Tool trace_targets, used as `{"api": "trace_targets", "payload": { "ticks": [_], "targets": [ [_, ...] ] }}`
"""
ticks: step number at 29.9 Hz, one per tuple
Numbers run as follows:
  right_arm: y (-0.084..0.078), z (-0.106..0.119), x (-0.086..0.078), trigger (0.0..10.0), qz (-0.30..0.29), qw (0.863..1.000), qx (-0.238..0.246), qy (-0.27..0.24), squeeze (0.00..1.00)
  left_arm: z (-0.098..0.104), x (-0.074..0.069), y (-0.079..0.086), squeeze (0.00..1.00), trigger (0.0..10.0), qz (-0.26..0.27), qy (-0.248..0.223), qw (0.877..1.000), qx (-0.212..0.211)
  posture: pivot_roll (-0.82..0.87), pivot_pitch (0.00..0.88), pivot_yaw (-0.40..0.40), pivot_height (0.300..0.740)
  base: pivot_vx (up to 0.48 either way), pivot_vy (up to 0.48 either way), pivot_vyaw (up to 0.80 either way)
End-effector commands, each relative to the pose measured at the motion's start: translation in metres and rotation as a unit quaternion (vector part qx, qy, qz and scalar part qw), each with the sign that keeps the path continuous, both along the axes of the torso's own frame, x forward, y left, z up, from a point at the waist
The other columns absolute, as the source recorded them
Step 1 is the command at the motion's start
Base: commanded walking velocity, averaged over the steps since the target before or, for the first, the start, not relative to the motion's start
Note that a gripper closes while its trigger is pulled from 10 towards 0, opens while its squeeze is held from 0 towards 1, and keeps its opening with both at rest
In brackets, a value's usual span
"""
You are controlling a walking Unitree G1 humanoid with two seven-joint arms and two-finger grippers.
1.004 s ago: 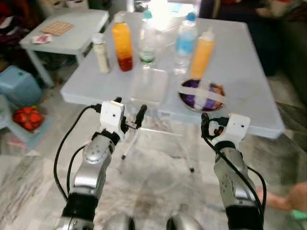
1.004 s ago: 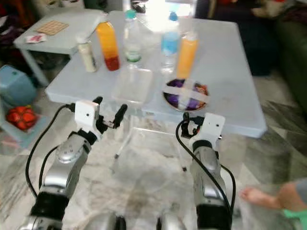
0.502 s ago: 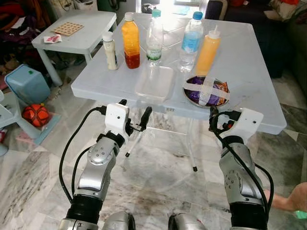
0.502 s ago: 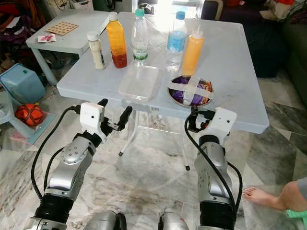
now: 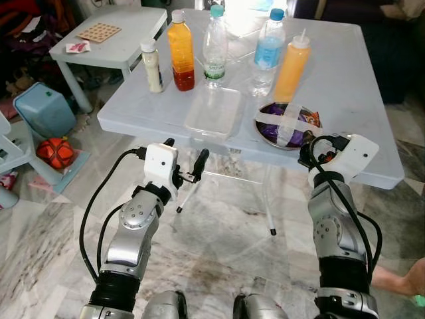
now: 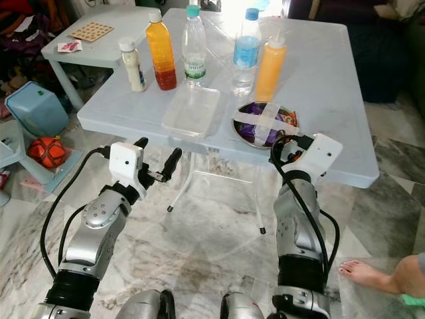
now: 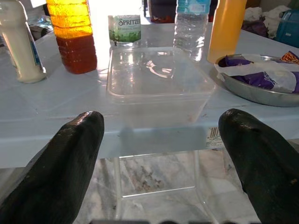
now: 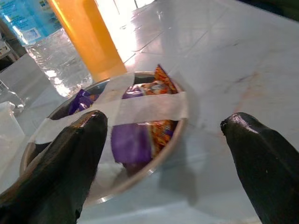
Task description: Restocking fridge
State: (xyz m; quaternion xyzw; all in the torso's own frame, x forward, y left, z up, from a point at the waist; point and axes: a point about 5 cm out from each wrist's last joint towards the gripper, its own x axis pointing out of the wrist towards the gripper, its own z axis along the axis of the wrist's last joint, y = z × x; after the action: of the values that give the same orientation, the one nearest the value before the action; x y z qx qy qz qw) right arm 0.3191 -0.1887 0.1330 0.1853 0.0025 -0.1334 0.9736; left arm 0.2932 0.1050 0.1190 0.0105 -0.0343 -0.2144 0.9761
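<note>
Along the far part of the pale blue table (image 5: 345, 86) stand a small white bottle (image 5: 153, 64), an orange juice bottle (image 5: 181, 50), two water bottles (image 5: 214, 46) (image 5: 268, 52) and an orange squeeze bottle (image 5: 291, 65). Nearer me lie an empty clear plastic container (image 5: 214, 111) and a metal bowl (image 5: 285, 124) of purple snack packs with tape across it. My left gripper (image 5: 186, 151) hangs open just in front of the table's front edge, facing the container (image 7: 156, 79). My right gripper (image 8: 161, 154) is open at the front edge, close to the bowl (image 8: 117, 135), touching nothing.
A low side table (image 5: 113, 40) stands at the back left, with a blue bin (image 5: 43, 109) and a red ball (image 5: 56, 151) on the floor beside it. A person's bare foot (image 6: 372, 272) rests on the marble floor at the right. The table's folding legs (image 5: 269, 212) stand ahead.
The view has shifted as the camera moved. My right gripper has risen to the table's front edge by the bowl. The left gripper keeps its place, still open.
</note>
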Motion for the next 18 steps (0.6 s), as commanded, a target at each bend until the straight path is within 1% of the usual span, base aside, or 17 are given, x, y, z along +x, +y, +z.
{"api": "trace_targets", "payload": {
  "ticks": [1,4,7,14,18],
  "targets": [
    [0.002,0.0,0.003,10.0,0.0,1.0,0.012,0.008,0.0,0.001,-0.002,0.001,0.0,10.0,-0.001,0.001,1.0,0.007,0.05,0.124,0.033,0.74,0.0,0.0,0.0],
    [0.007,0.001,0.007,10.0,0.005,1.0,0.021,0.009,0.0,0.001,-0.002,0.002,0.0,10.0,-0.002,0.002,1.0,0.009,0.05,0.127,0.036,0.74,0.0,0.0,0.0],
    [0.015,0.001,0.007,10.0,0.008,0.999,0.038,0.014,0.0,0.001,-0.002,0.001,0.0,10.0,-0.003,0.002,1.0,0.01,0.06,0.129,0.036,0.74,0.0,0.0,0.0],
    [0.028,-0.002,-0.003,10.0,0.013,0.999,0.045,0.02,0.0,0.001,-0.003,0.001,0.0,10.0,-0.004,0.004,1.0,0.01,0.05,0.134,0.036,0.74,0.0,0.0,0.0],
    [0.027,-0.005,-0.004,10.0,0.004,0.998,0.062,0.03,0.0,0.001,-0.004,-0.001,0.0,10.0,-0.005,0.005,1.0,0.009,0.05,0.135,0.036,0.74,0.0,0.0,0.0]
  ]
}}
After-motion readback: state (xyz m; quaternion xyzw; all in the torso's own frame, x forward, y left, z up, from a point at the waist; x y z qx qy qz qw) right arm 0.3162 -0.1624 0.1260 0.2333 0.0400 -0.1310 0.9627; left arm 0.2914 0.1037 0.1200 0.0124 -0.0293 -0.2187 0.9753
